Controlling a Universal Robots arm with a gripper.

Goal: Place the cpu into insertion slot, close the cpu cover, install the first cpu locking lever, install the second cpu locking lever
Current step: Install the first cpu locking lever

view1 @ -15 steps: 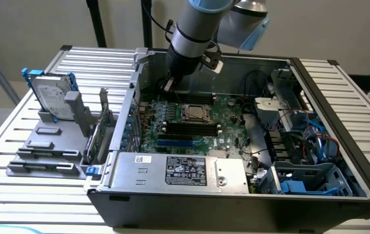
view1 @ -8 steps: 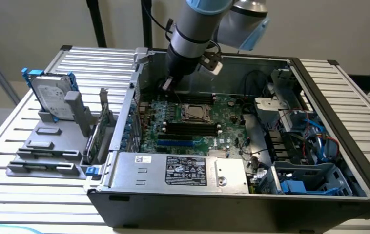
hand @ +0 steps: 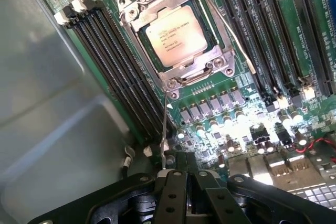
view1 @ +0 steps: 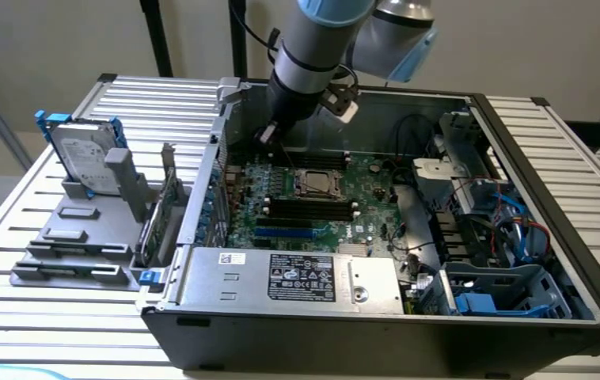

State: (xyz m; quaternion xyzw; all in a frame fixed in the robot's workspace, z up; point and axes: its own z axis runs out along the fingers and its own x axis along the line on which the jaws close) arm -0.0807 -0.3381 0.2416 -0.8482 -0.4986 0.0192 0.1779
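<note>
— How far along is the job?
— The cpu (hand: 176, 36) sits in the insertion slot (hand: 151, 51), and the cpu cover (hand: 191, 71) seems to lie down around it.
— And the levers?
— One locking lever (hand: 164, 129) stands up, unlatched. Its tip is just beside the gripper (hand: 187, 192), whose jaws are closed; whether they pinch it is unclear. The other lever (hand: 233, 35) runs along the cover's side, and it is hard to tell if it is latched.
</note>
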